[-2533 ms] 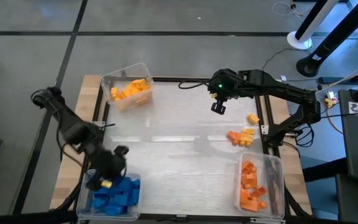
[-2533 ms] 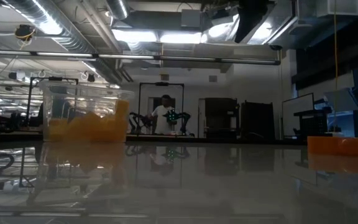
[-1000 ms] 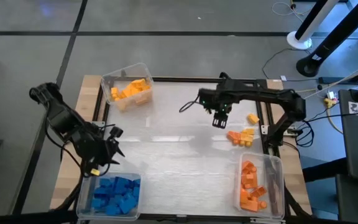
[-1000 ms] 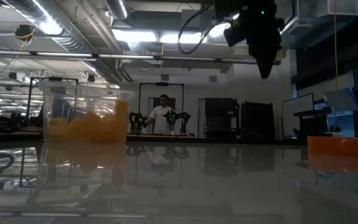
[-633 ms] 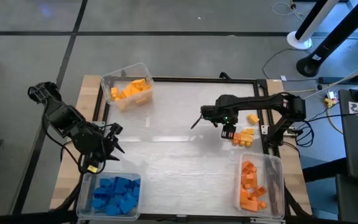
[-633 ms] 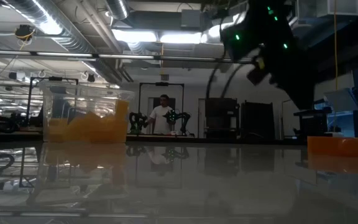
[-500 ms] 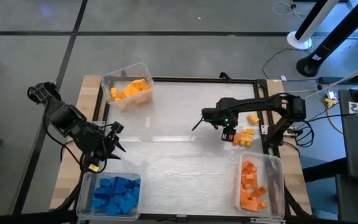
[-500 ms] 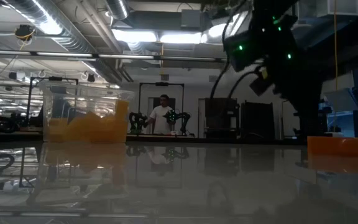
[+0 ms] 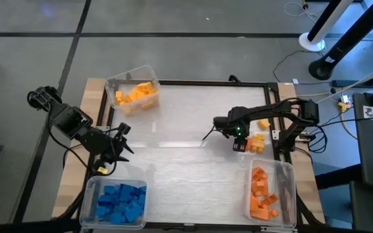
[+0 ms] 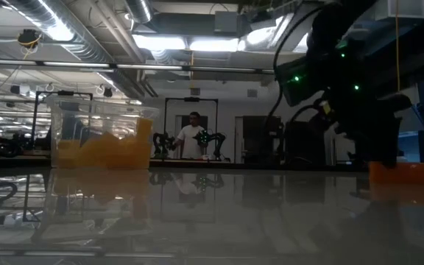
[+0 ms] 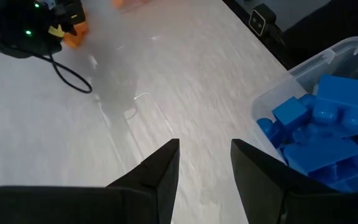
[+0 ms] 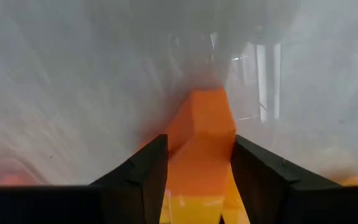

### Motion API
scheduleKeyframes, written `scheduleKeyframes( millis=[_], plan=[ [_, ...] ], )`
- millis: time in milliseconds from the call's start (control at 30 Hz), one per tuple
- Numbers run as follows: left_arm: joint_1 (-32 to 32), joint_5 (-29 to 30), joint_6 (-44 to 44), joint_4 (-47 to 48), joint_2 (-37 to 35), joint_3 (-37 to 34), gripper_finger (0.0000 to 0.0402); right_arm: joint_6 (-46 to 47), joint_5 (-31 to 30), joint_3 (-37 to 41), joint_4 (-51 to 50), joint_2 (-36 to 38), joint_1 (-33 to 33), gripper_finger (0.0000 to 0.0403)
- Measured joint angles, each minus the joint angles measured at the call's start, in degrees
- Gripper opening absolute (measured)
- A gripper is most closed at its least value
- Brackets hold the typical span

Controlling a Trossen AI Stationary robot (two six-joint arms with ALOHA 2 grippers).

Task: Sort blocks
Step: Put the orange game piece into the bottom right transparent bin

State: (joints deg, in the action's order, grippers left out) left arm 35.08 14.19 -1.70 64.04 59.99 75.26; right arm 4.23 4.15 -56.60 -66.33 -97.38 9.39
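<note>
Glossy pale table [image 9: 173,129]; clear plastic bins [image 9: 131,84], smooth plastic blocks [image 11: 328,134]

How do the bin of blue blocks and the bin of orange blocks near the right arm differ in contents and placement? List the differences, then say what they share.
The blue-block bin sits at the table's near left corner; the orange-block bin sits at the near right corner.
The blue-block bin holds only blue bricks, while the orange-block bin holds orange bricks.
The blue-block bin looks squarer; the orange-block bin lies long and narrow.
Both are clear plastic, open-topped and partly filled.
</note>
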Motion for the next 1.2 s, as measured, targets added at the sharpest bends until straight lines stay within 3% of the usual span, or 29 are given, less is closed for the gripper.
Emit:
scheduleKeyframes(
  millis=[333,633,933,1200],
  plan=[
    [-0.05,-0.01,-0.67,-0.07,0.02,0.00,0.0134,0.63,2.97,5.38,7.39,0.04,0.00,0.0168],
    [-2.24,0.01,-3.07,-1.95,0.04,0.00,0.0133,0.00,2.99,2.59,7.83,0.02,0.00,0.0116],
    [-5.93,-0.01,-4.09,-1.90,0.06,-0.02,0.0133,-0.20,4.48,-4.27,7.97,0.00,-0.07,0.0122],
    [-9.01,0.00,-5.62,-0.99,0.07,-0.02,0.0134,-2.89,4.75,-16.44,8.01,0.00,-0.07,0.0101]
  ],
)
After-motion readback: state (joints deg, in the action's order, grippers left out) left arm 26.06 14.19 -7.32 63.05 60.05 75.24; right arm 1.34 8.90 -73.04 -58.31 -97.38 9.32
